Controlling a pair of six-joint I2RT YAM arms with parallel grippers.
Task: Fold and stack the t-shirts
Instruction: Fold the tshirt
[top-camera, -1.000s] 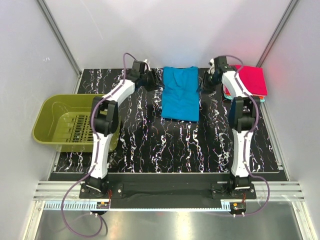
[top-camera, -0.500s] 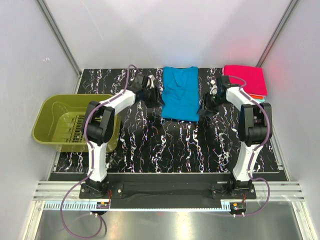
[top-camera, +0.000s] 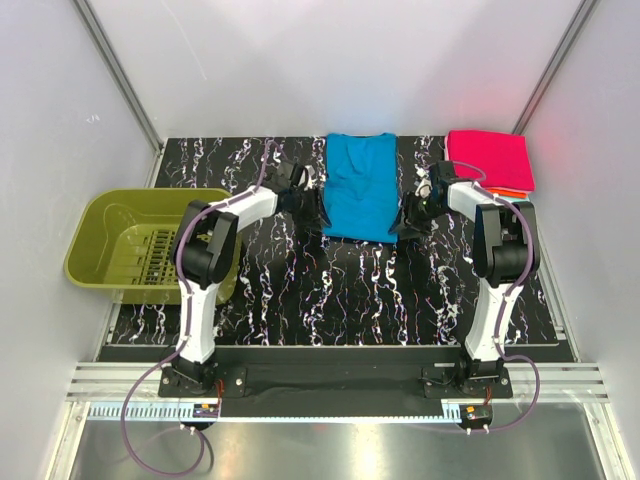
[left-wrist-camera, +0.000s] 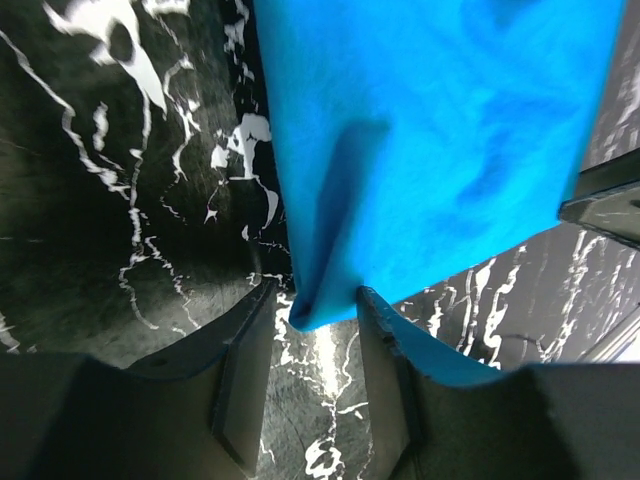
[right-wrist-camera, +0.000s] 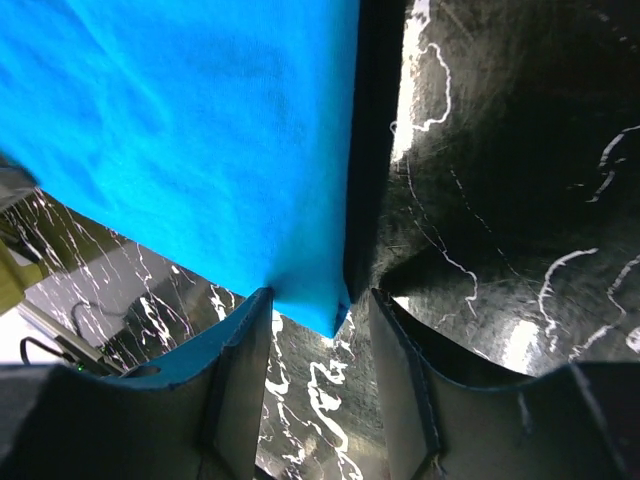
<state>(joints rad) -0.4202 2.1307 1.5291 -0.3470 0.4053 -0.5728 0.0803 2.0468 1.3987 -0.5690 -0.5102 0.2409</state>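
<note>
Far left, olive basket (top-camera: 88, 245) parked at the edge of the black marbled bench (top-camera: 350, 290), well apart from the action. Next along, left arm reaching in low toward the middle. At its end the left pincer (left-wrist-camera: 315, 292), partly open and straddling the near left corner of the blue shirt (top-camera: 360, 185), cloth tip right in the gap between the fingers and not gripped.

Dead centre at the far side of the bench, that blue shirt lying flat, folded into a narrow strip running away from the arm bases, a few soft creases across it.

Over to the right arm, mirrored and just as low. There the right pincer (right-wrist-camera: 320, 297), also partly open, framing the near right corner of the shirt, cloth point sitting between the fingers, not squeezed.

Far right corner, pink shirt (top-camera: 490, 160) folded square, a sliver of orange cloth (top-camera: 512, 190) showing under its near edge, apart from both pincers.
</note>
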